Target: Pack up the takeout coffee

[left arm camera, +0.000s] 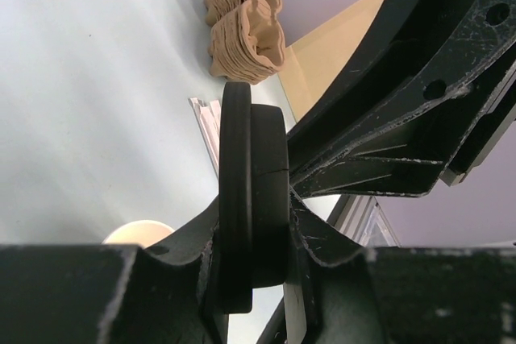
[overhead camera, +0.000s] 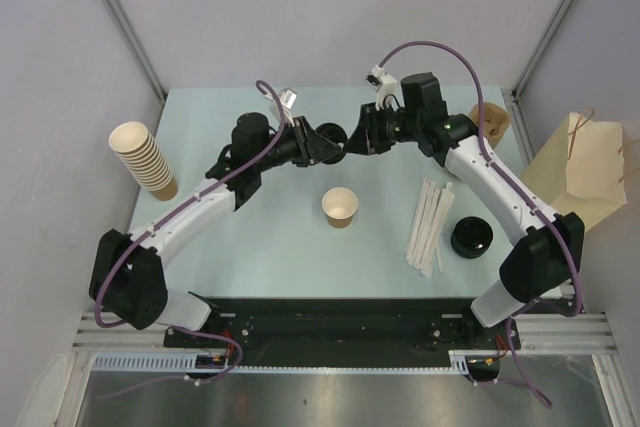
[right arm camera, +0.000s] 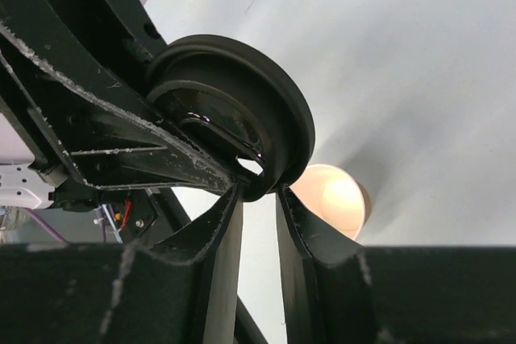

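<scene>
While aloft, left gripper (left arm camera: 255, 231): clamps lid (left arm camera: 256, 142) edge-on
Right gripper (right arm camera: 258, 199): narrow, fingertips (right arm camera: 227, 209) at lid's rim; grip unclear
Cup (overhead camera: 340, 207): below both grippers, upright

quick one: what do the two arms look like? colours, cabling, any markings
Both match. The left arm and right arm have white link shells with black joints, black wrist housings and black jaws with scuffed, whitish-worn edges. A purple cable loops along each, ending in a white connector near the wrist. A green light shows on the right arm. No readable markings.
</scene>
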{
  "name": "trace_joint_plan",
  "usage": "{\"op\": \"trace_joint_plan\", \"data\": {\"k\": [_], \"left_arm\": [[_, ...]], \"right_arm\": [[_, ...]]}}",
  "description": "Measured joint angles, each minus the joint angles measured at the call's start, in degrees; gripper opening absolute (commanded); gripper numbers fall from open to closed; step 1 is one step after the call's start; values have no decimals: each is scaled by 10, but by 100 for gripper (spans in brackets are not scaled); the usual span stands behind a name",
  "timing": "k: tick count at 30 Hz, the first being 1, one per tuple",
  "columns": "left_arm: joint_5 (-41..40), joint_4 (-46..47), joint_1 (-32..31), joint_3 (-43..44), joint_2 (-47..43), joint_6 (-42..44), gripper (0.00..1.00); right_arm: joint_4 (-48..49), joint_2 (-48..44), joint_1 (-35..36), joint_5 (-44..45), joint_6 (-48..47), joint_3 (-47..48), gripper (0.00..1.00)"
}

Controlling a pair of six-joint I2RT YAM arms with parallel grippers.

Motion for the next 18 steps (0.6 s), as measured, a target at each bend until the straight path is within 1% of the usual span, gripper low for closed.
{"op": "trace_joint_plan", "data": {"k": [12,13,15,16,17,18], "left_arm": [[-2,2,-1,-9,-4,0,0],[-2,2,-1,-9,-4,0,0],[-2,5,-2,-12,-4,0,1],[-2,7,-2,-13,-4,0,4],[-2,7,-2,-13,-4,0,20],[-1,7,-3,-14,-4,0,33]], "right_arm": [[1,20,3,11,16,12,24],[1,20,4,13,16,12,18],[1,20,5,16,16,13,12],[1,21,5,19,16,13,1],[2,21,5,21,18,13,0],[2,22,6,25,19,13,0]]}}
